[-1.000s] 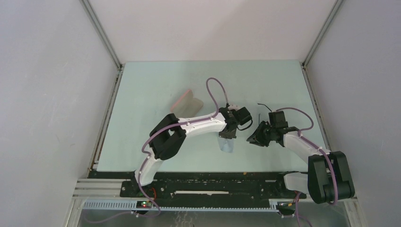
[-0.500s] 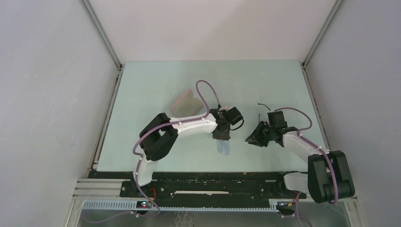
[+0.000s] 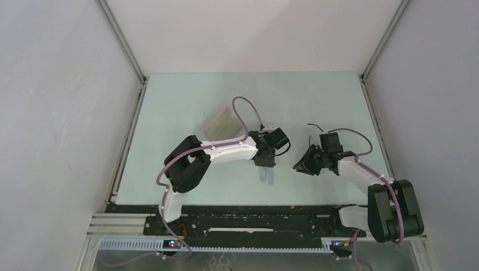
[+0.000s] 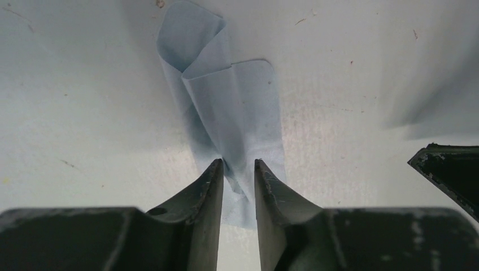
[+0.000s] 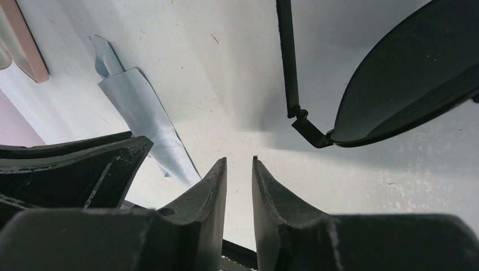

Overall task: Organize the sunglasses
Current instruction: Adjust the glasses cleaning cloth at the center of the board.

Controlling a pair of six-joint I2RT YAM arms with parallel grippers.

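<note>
Landmark: a small grey-blue cloth point(image 4: 237, 107) was seen lying folded lengthwise and rumpled on the pale table point(image 3: 186, 90). All places below are given from it.

Left gripper point(image 4: 238, 165): it was found directly over one end of the cloth, pointed down at it. The jaws were seen parted by a narrow gap, with fabric showing through the gap. No fold was seen lifted or pinched. Whether the tips touched the fabric could not be told.

Right gripper point(image 5: 239, 164): it was found to the right of the cloth and well apart from it, over bare table. The jaws were seen slightly spread, with nothing caught between them.

Sunglasses point(image 5: 406, 73): they were located right of the cloth and farther back, and were gripped by neither claw. From the right wrist, one dark lens and one slim straight arm were seen, joined at the hinge, with the arm standing out from the lens. From above, only a thin black arm could be made out, the rest being hidden by the right wrist. Whether the pair rested flat on the table could not be told.

Case point(image 3: 221, 121): it was noted left of the cloth and farther back, near it but apart. A salmon-pink rim and a paler beige part were seen.
</note>
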